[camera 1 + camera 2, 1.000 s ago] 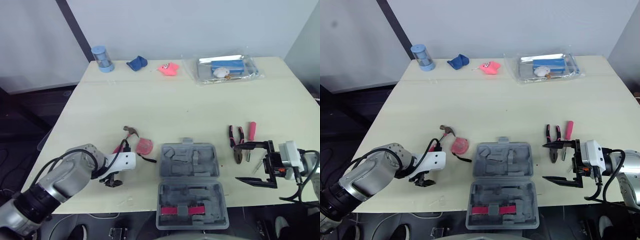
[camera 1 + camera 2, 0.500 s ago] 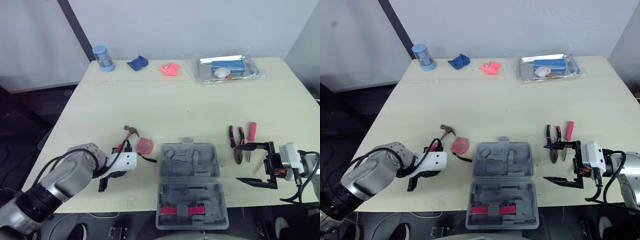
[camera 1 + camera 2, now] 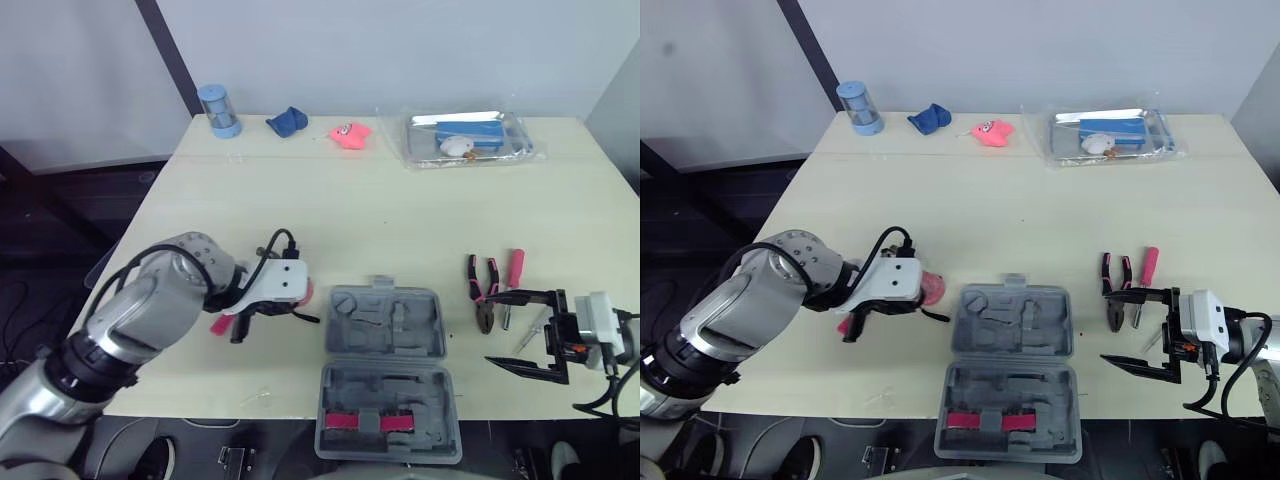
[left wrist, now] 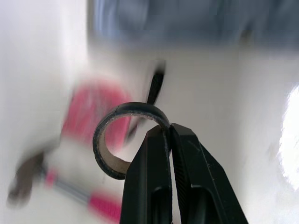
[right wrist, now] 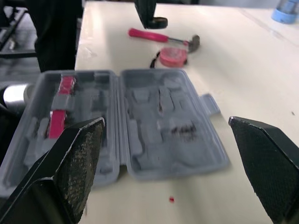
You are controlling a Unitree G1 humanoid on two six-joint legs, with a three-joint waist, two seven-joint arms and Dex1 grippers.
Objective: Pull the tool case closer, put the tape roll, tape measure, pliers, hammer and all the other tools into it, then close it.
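Since a second ago the left end effector (image 4: 169,133) has swung up to just left of the tool case (image 3: 386,322), pinching the tape roll (image 4: 135,108) by its thin wall. That edge grip could let the roll twist free short of the case.

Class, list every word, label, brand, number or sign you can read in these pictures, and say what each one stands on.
No text can be read anywhere.
Blue box in the clear tray: any print is too small to read.
Tape measure: blurred, no legible label.
Tool case: no lettering visible on the grey moulding.
Tape roll, pinched in the left pincer: no print visible.
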